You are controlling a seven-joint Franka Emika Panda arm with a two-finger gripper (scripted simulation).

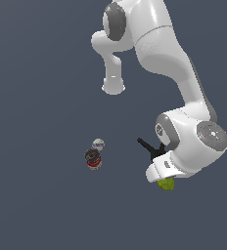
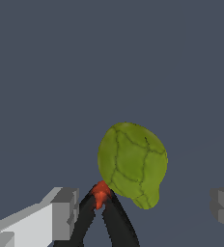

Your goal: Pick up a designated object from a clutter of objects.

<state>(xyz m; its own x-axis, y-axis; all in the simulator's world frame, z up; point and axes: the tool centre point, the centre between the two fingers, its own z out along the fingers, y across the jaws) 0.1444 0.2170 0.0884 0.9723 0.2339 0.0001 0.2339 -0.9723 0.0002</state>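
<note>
As we read the wrist view, the pear-shaped fruit [image 2: 132, 164] lies between the spread fingers [image 2: 64, 212], touched by neither, so the gripper [image 2: 145, 212] is released. Its long axis runs diagonally, with the narrow end toward the frame's lower right. We see the black spring clamp [image 2: 104, 217] with its red tip touching the fruit. Only the exterior view shows the can [image 1: 93, 159] and white ball [image 1: 98, 144], at centre left, well apart from the fruit [image 1: 166, 184], which sits lower right, mostly hidden under the arm.
</note>
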